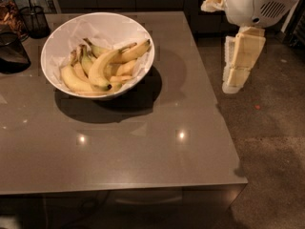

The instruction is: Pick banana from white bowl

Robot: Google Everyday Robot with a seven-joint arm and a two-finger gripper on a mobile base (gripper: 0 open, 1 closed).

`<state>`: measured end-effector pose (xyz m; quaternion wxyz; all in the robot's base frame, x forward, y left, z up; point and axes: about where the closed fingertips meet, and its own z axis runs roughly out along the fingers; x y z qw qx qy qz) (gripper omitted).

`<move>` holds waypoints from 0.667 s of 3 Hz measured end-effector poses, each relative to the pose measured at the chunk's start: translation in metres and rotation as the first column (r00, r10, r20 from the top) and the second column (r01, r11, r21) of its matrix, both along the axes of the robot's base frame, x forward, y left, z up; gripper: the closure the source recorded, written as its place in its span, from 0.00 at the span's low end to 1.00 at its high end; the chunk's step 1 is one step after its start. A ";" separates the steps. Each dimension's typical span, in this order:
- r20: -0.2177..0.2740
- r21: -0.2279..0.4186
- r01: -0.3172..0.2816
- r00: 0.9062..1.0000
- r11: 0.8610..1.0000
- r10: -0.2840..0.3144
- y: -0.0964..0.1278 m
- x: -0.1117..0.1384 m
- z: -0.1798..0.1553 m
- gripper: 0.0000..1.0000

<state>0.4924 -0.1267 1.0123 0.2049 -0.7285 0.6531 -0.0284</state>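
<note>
The white bowl (pixel 57 37) stands on the grey table (pixel 143 147) at the back left, lined with crinkled white paper. It holds several yellow bananas. The long curved banana (pixel 102 63) with a small black tip lies on top across the middle. Shorter bananas (pixel 71 80) lie beside and under it. My gripper (pixel 234 85) hangs pointing down from the white arm (pixel 252 6), off the table's right edge over the floor, well to the right of the bowl and holding nothing.
A dark wire-mesh cup (pixel 35 20) and a dark object (pixel 10 54) stand at the table's left edge, behind and beside the bowl. Speckled floor (pixel 271 142) lies right of the table. Dark cabinets run along the back.
</note>
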 end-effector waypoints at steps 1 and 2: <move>0.040 -0.023 -0.084 0.996 0.996 0.085 0.028 0.016 0.015 0.00; 0.057 -0.062 -0.172 0.983 0.983 0.175 0.056 0.031 0.028 0.00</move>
